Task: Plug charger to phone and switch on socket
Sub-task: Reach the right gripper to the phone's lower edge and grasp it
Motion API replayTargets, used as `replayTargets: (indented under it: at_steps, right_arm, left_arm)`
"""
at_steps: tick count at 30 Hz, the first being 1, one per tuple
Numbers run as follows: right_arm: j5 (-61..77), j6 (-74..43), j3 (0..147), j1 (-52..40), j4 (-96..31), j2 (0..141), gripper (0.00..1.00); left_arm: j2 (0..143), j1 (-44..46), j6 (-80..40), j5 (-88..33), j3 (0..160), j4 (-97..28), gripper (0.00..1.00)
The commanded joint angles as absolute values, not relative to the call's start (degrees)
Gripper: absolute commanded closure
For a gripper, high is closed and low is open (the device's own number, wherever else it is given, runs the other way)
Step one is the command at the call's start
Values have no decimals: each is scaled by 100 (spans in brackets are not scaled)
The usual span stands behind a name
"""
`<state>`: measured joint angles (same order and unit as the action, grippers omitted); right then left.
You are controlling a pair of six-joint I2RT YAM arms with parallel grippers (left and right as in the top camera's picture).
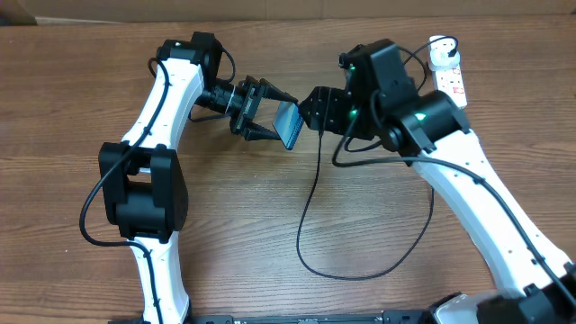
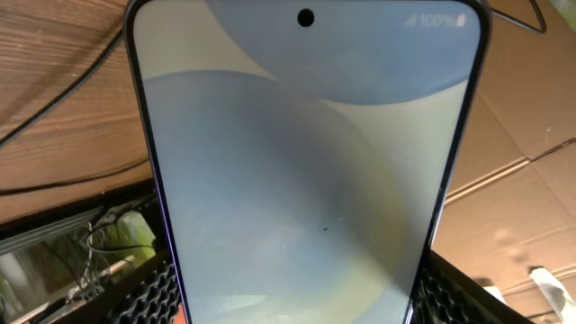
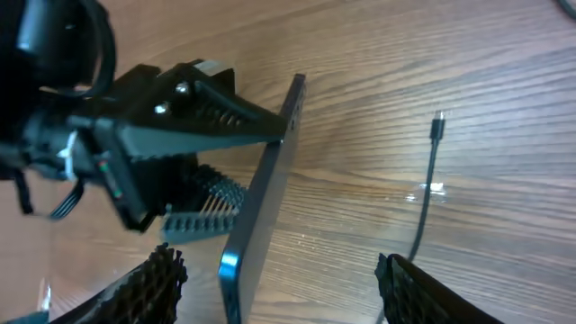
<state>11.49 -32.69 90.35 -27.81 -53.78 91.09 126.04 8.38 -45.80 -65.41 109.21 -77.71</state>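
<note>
Left gripper (image 1: 270,115): jaws clamped across the long edges of the phone (image 2: 306,171), holding it clear of the table (image 1: 72,81). Camera end is offered rightward and the port end sits toward its own palm, which is judged a handover pose. Right gripper (image 3: 281,274): jaws apart, facing that end, gripping nothing visible. The charger (image 1: 310,211) is unplugged, its connector tip (image 3: 438,124) beyond the right-hand finger. The socket (image 1: 450,76) sits far right; switch position indiscernible.

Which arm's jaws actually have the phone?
The left gripper: its jaws clamp the phone by its long edges. The right gripper has its jaws open near it, gripping nothing.
</note>
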Motion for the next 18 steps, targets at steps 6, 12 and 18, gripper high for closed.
replayTargets:
  at_steps: [6, 12, 18]
  right_arm:
    - [871, -3946, 9011, -3183, -5186, 9360, 32]
    - [722, -4252, 9006, -3312, -5116, 9474, 41]
    - [589, -4353, 9006, -3439, -5050, 9642, 46]
  left_arm:
    - [12599, 819, -4967, -6840, 11085, -7592, 96]
    - [12599, 819, -5133, -6842, 11085, -7463, 96]
    - [12599, 827, -5234, -6845, 11085, -7424, 96]
